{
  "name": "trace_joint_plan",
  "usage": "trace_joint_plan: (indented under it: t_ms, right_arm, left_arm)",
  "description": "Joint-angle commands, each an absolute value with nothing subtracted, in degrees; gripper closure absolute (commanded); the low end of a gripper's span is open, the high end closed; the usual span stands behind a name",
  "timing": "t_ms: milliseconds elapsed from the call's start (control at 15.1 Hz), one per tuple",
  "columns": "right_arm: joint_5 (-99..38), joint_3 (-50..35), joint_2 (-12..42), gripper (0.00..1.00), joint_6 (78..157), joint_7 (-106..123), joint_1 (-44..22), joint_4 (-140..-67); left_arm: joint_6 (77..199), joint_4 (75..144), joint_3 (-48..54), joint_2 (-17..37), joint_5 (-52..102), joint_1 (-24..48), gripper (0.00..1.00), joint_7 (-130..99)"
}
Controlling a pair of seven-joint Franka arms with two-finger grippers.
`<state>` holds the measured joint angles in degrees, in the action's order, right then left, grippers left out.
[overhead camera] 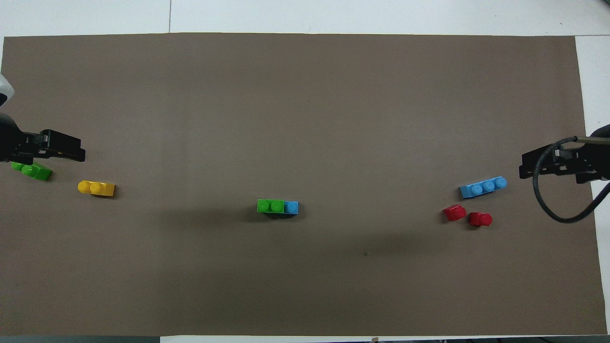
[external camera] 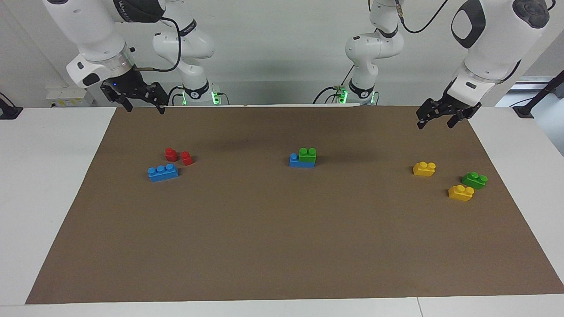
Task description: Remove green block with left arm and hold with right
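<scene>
The green block, a small two-stud brick, sits stacked on one end of a blue brick in the middle of the brown mat. My left gripper hangs open and empty in the air at the left arm's end of the mat, well away from the stack. Above the right arm's end of the mat my right gripper is raised, open and holding nothing. Both arms wait apart from the stack.
At the left arm's end lie a second loose green brick and two yellow bricks. At the right arm's end lie a blue three-stud brick and two red pieces.
</scene>
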<state>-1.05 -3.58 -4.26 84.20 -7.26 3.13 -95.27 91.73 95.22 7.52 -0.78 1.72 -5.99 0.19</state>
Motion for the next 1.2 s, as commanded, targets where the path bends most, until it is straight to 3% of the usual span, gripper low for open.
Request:
trace_joint_plan:
  t_ms: [0, 1129]
  right_arm:
    - [-0.3, -4.1, -4.5, 0.00, 84.8, -6.3, 3.8, -95.7]
    - [-0.3, -4.1, -4.6, 0.00, 84.9, -5.6, 4.0, -96.2]
  left_arm:
    - [91.1, 95.4, 7.8, -1.1, 1.3, -6.4, 0.00, 1.1]
    - [91.1, 95.8, 8.1, -2.6, 1.4, -6.4, 0.00, 0.4]
